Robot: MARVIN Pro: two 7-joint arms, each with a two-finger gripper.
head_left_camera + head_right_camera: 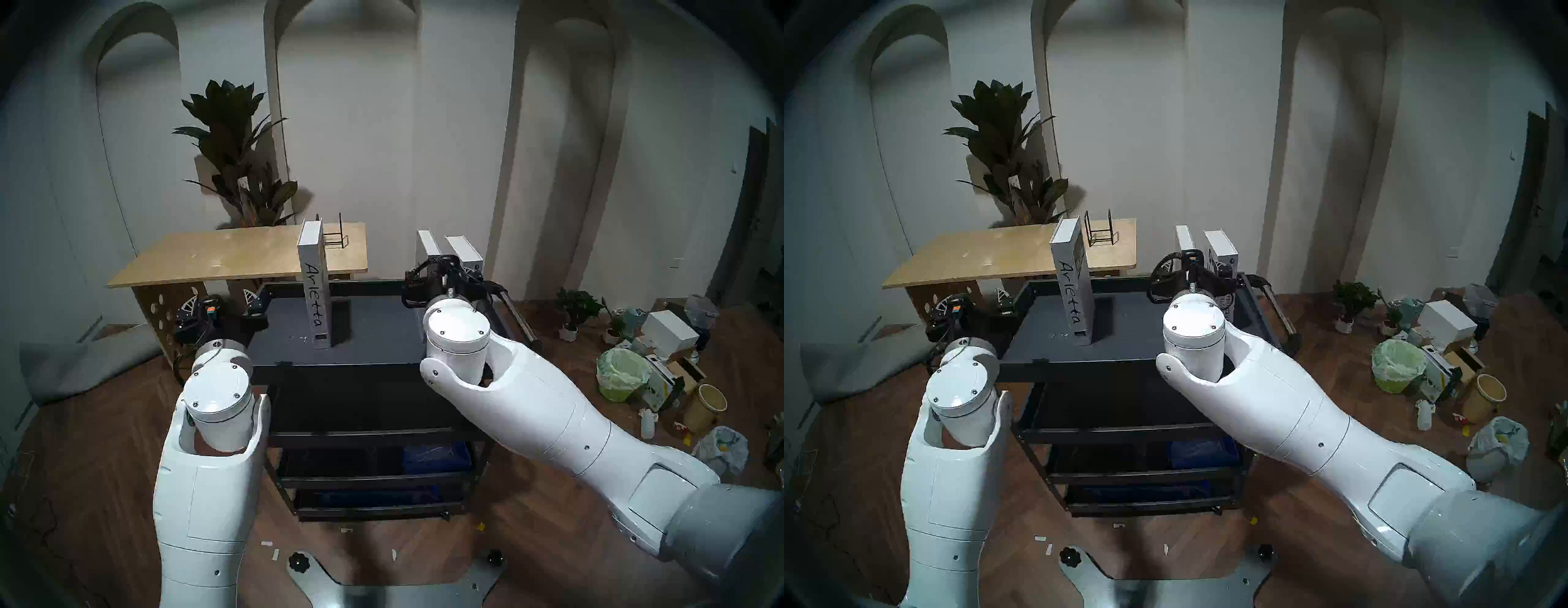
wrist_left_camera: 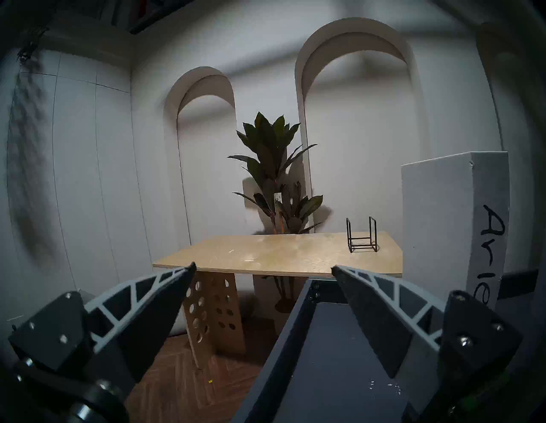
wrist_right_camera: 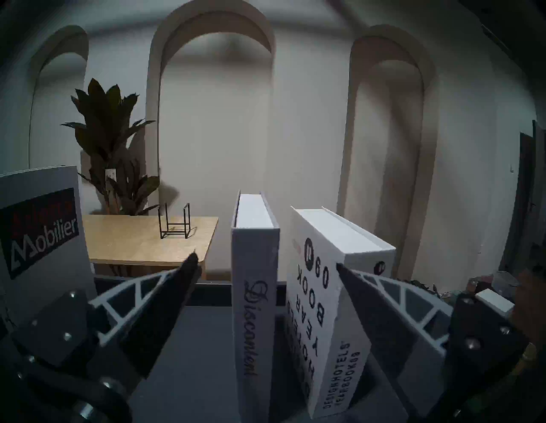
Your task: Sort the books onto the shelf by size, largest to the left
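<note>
Three white books stand upright on the shelf (image 1: 373,335), the dark grey top tray of a black cart. The tall "Arletta" book (image 1: 316,293) is alone toward the left-centre of the tray, spine facing the near edge. The slim "Discontent" book (image 3: 255,310) and the thick "Designhotels Yearbook09" book (image 3: 334,310) stand side by side at the far right, a narrow gap between them, the thick one leaning slightly. The right gripper (image 3: 266,263) points level at this pair, its fingers (image 3: 174,298) spread wide; in the right wrist view the slim book and part of the thick one sit between the tips, and the right-hand finger overlaps the thick book's spine, though contact cannot be told. It holds nothing. The left gripper (image 2: 263,268) hangs at the tray's left edge, fingers (image 2: 372,319) also spread wide and empty, well apart from the tall book. Beyond the cart stands a plywood table (image 1: 237,254) bearing a small black wire rack (image 1: 335,237), with a potted plant (image 1: 237,157) behind it.
</note>
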